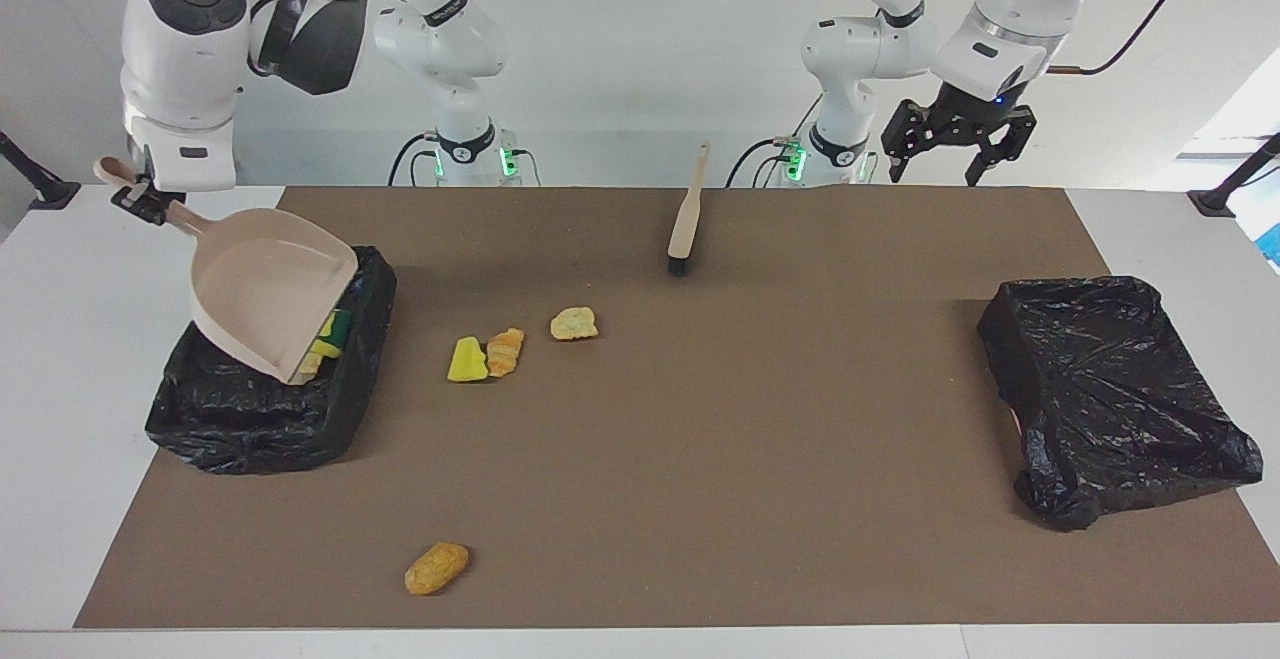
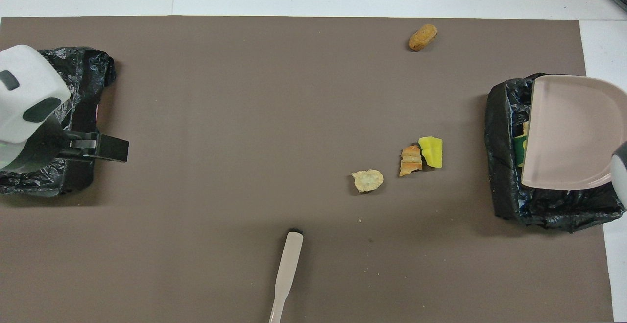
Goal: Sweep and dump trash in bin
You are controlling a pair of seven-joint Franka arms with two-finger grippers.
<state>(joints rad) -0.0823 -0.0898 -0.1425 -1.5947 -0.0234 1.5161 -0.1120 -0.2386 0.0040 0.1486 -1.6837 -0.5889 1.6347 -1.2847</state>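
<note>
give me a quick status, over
Right gripper shut on dustpan, tipped over bin. Left gripper open, waiting. Croissant and three other scraps on mat. Nothing blocking.

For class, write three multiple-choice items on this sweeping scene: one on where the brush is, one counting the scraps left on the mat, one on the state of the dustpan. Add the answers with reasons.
1. Where is the brush?
A. Standing on its bristles on the brown mat
B. In the left gripper
C. Inside a bin

2. How many scraps lie on the mat?
A. Two
B. Four
C. Six

3. What state is the dustpan in?
A. Flat on the mat
B. Held tilted over a bin
C. Upside down on the table

Answers:
1 A, its handle rises free, with the left gripper hanging open and apart from it.
2 B, yellow sponge, croissant, pale lump, orange lump.
3 B, the right gripper holds its handle over the black-lined bin, scraps at its lip.
</note>
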